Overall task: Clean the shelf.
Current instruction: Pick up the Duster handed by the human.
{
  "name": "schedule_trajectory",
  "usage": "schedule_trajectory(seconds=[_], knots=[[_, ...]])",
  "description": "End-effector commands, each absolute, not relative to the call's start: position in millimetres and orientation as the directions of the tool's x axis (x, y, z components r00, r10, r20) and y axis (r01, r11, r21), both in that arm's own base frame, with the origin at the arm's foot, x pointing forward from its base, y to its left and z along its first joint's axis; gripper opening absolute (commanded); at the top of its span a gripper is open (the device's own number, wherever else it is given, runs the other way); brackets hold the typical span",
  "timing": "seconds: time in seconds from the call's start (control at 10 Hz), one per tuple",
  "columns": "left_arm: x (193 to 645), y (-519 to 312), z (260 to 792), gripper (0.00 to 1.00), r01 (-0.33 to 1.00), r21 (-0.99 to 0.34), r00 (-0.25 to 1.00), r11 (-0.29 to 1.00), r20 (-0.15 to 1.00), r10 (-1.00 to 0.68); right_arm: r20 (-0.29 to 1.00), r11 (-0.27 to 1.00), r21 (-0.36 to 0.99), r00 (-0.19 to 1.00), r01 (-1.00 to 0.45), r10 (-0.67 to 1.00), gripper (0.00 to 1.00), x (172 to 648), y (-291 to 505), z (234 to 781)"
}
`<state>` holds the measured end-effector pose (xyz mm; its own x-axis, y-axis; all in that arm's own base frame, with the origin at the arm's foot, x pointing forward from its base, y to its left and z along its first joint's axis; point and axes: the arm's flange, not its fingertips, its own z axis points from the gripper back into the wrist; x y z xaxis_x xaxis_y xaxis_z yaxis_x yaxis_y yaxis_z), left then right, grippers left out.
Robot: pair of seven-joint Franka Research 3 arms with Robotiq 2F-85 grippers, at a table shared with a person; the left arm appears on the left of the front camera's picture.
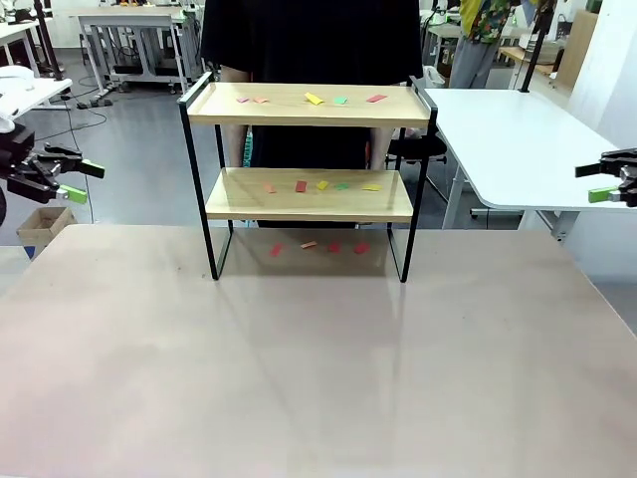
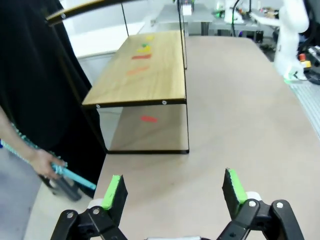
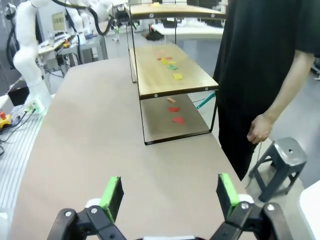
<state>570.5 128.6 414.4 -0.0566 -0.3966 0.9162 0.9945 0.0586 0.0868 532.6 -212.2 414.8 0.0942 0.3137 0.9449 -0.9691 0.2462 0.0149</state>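
Observation:
The shelf (image 1: 309, 106) stands at the far middle of the table, two light wooden boards on a thin black frame. Small coloured paper scraps (image 1: 315, 99) lie on its top board, more on the lower board (image 1: 320, 185), and a few red ones on the table under it (image 1: 333, 247). My left gripper (image 1: 70, 179) hangs open off the table's left edge; its wrist view shows the green pads (image 2: 114, 191) wide apart and the shelf (image 2: 145, 70) ahead. My right gripper (image 1: 609, 181) is open at the far right, its pads (image 3: 226, 192) apart, facing the shelf (image 3: 170, 70).
A person in black (image 1: 309, 40) stands behind the shelf, holding a teal stick-like thing (image 2: 75, 176) low in one hand. A grey stool (image 3: 280, 160) stands beside the person. A white table (image 1: 508, 139) is at the back right. The tabletop (image 1: 318, 368) in front is bare.

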Motion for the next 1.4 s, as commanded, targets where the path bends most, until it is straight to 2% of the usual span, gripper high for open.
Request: schedule_trajectory(seconds=[0.0,0.3,1.0,1.3], knots=[[588.7,133.1,413.3,1.0,0.992,0.116,-0.093,0.05,0.939,-0.332,0.968,0.226,-0.007,0.05,-0.974,0.247,1.0,550.4,-226.1,416.8],[606.7,138.1,403.7,1.0,0.996,0.058,-0.035,0.072,0.959,-0.28,0.981,0.215,-0.008,0.034,-0.977,0.192,1.0,558.0,-237.8,415.9],[607.2,152.9,411.7,1.0,0.998,0.056,-0.054,0.022,0.993,-0.108,0.995,0.195,-0.025,-0.005,-0.981,0.105,1.0,557.1,-249.1,425.6],[607.2,156.1,415.6,1.0,0.998,0.052,-0.048,0.03,0.993,-0.106,0.995,0.194,-0.031,-0.012,-0.98,0.096,1.0,555.5,-247.8,433.7]])
